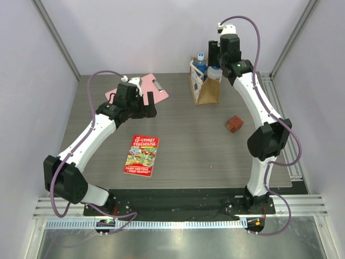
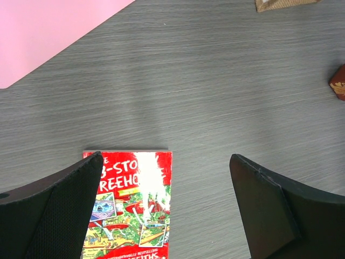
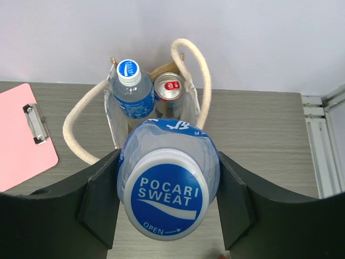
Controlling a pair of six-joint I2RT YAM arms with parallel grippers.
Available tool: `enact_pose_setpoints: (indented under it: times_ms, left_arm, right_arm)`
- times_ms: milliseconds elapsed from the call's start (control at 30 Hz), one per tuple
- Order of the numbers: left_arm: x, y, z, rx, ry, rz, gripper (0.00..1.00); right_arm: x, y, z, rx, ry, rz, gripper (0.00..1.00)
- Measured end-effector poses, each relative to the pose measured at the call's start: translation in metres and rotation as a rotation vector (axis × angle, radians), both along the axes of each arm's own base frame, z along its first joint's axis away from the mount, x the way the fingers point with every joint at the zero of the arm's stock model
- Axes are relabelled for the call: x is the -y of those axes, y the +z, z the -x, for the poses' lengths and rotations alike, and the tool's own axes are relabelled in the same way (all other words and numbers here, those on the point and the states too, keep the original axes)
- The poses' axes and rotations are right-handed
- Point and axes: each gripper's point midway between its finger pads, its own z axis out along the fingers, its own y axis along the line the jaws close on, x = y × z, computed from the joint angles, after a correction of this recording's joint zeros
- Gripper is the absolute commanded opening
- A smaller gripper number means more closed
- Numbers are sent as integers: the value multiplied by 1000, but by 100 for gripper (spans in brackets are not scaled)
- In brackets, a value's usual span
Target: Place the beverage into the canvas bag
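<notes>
My right gripper (image 3: 168, 186) is shut on the neck of a clear Pocari Sweat bottle (image 3: 168, 199) with a blue-and-white cap, held upright. It is just above and in front of the tan canvas bag (image 3: 114, 121) with cream loop handles. In the top view this bottle (image 1: 214, 73) is at the bag's (image 1: 207, 91) right upper edge, under the right gripper (image 1: 216, 63). Inside the bag stand a smaller blue-capped bottle (image 3: 131, 89) and a can (image 3: 170, 87). My left gripper (image 2: 166, 159) is open and empty, hovering above the table, far left of the bag.
A red picture book (image 1: 142, 155) lies on the table's left middle, also under the left gripper (image 2: 132, 210). A pink clipboard (image 1: 143, 89) lies at the back left. A small dark-red object (image 1: 234, 124) lies right of centre. Walls enclose the table.
</notes>
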Motion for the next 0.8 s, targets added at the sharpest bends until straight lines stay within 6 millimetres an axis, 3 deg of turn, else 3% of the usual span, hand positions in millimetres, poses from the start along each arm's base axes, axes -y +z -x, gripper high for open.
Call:
enact_pose_setpoints:
  times_ms: [433,800]
  left_arm:
    - [0,0,0,0,0,1,100]
    - [0,0,0,0,0,1,100]
  right_arm:
    - [-17,-24,-30,22,66,17,1]
    - [-28,-25,-32,32,121,-3,1]
